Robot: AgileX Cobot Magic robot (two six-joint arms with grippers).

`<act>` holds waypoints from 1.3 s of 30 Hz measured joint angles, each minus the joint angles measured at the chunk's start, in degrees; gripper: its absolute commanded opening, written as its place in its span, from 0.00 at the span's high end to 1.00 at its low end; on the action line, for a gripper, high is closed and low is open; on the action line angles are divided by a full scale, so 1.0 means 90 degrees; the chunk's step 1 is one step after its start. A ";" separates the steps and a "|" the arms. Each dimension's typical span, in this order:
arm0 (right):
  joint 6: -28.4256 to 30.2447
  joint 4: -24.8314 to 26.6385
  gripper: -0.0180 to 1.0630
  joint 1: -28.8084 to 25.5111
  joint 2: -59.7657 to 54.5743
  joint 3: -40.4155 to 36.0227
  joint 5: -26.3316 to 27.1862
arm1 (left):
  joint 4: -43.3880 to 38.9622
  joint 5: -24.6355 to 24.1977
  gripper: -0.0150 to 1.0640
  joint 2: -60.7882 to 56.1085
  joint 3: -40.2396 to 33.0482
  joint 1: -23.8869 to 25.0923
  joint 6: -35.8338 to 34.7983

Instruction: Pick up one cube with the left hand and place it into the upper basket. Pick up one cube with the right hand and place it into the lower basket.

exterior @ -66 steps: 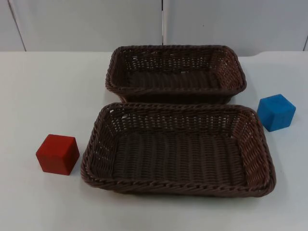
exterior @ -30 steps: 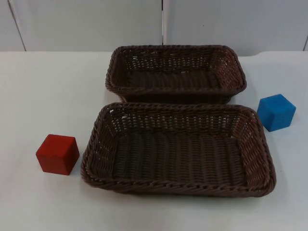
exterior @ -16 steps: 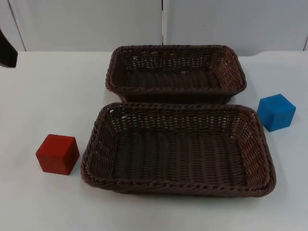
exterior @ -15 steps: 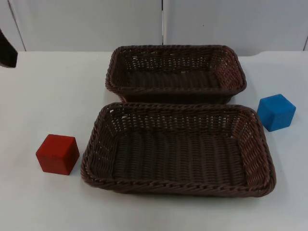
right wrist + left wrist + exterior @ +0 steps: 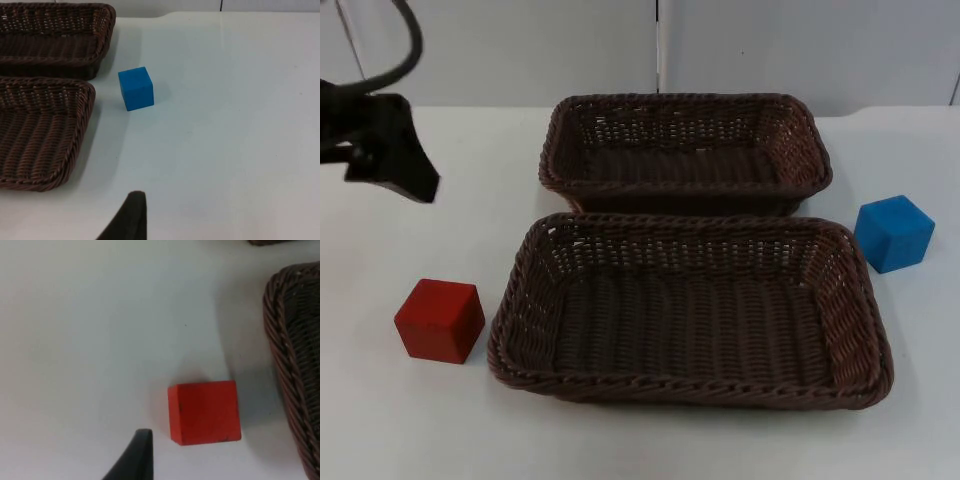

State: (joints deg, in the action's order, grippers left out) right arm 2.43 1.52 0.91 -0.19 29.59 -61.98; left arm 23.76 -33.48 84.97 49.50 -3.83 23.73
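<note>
The red cube stands on the white counter, just beside the left end of the lower basket but not touching it; in my left wrist view the red cube has a narrow strip of counter between it and the woven wall of the lower basket. The blue cube stands on the counter at the other side, near the right far corner of the lower basket and to the right of the upper basket. In my right wrist view the blue cube is near the corners of both baskets, the upper basket and the lower basket, and touches neither. The two brown wicker baskets lie one behind the other, close together, and nothing is inside them. My left jaws hang above the counter beyond the red cube and to the left of the upper basket, well apart from the cube; I cannot tell how far they are open, and I see nothing held in them. Of my right jaws I cannot tell the opening either.
</note>
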 measured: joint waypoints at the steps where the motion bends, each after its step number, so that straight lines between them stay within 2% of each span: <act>1: 0.0000 0.0000 0.01 0.0000 0.0000 0.0000 0.0000 | 0.0000 0.0000 0.01 0.0000 0.0000 0.0000 0.0000; 12: 0.0000 0.0000 0.01 0.0000 0.0000 0.0000 0.0000 | 0.0000 0.0215 0.01 0.1068 0.0086 0.0000 0.0000; 30: 0.0000 0.0000 0.01 0.0000 0.0000 0.0000 0.0000 | 0.0269 0.0718 0.01 0.2182 0.0097 0.0000 0.0526; 39: 0.0000 0.0000 0.01 0.0000 0.0000 0.0000 0.0000 | 0.1123 0.0888 0.01 0.2632 0.0097 0.0000 0.1437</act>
State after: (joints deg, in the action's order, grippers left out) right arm 2.43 1.52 0.91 -0.19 29.59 -61.98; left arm 33.86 -25.49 108.65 50.37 -3.83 36.67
